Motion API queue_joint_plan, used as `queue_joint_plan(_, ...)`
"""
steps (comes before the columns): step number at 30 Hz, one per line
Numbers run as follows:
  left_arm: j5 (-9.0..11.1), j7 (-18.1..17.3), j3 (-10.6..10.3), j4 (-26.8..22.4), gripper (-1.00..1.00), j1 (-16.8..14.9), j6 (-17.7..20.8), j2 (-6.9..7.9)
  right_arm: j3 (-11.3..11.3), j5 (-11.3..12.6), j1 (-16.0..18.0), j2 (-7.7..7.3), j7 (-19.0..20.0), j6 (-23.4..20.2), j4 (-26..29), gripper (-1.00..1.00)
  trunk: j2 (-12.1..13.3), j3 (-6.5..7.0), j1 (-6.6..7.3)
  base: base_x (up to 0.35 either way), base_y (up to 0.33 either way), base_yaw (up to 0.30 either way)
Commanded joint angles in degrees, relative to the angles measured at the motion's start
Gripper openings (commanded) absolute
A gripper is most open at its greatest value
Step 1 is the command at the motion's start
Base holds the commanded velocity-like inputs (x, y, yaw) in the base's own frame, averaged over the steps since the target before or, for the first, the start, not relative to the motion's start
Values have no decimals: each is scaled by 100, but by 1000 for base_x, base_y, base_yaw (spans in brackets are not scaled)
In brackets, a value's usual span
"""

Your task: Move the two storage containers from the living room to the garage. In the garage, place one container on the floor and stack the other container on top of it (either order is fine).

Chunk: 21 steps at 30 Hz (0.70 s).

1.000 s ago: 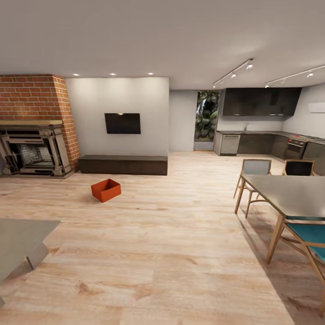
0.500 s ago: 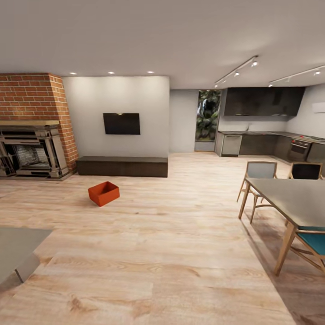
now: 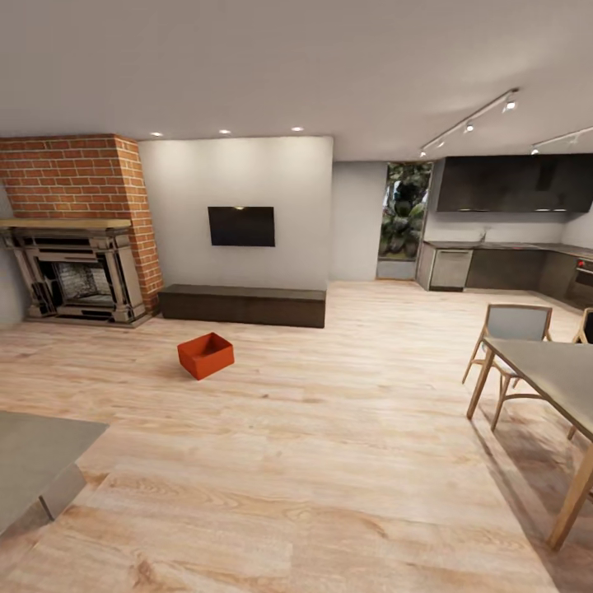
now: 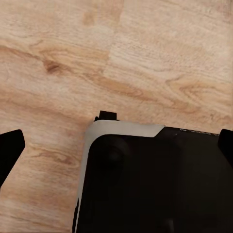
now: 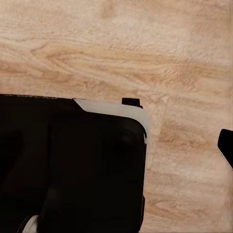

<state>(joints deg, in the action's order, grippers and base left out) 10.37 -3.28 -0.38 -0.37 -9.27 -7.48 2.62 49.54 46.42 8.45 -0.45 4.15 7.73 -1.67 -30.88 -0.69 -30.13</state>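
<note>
One orange-red storage container (image 3: 206, 355) sits open-topped on the light wood plank floor (image 3: 329, 461) of the living room, just in front of the long dark low cabinet (image 3: 243, 305), below the black wall TV (image 3: 241, 226) and to the right of the red-brick fireplace (image 3: 78, 239). A grey dining table (image 3: 552, 375) with a wooden chair (image 3: 511, 329) stands at far right. In each wrist view a dark fingertip shows over the planks; the left gripper is wide open.
</note>
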Motion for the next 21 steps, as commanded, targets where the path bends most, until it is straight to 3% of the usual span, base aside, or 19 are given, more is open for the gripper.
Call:
queue_joint_plan(1,53,-32,-6,9,100,-5,-17,1,38,60,5,2,42,27,-18,100,-6,-7,-5,324,0,14)
queue_joint_plan(21,53,-32,-6,8,100,-5,-17,-4,55,61,4,12,35,18,-10,100,-6,-7,-5,324,0,2)
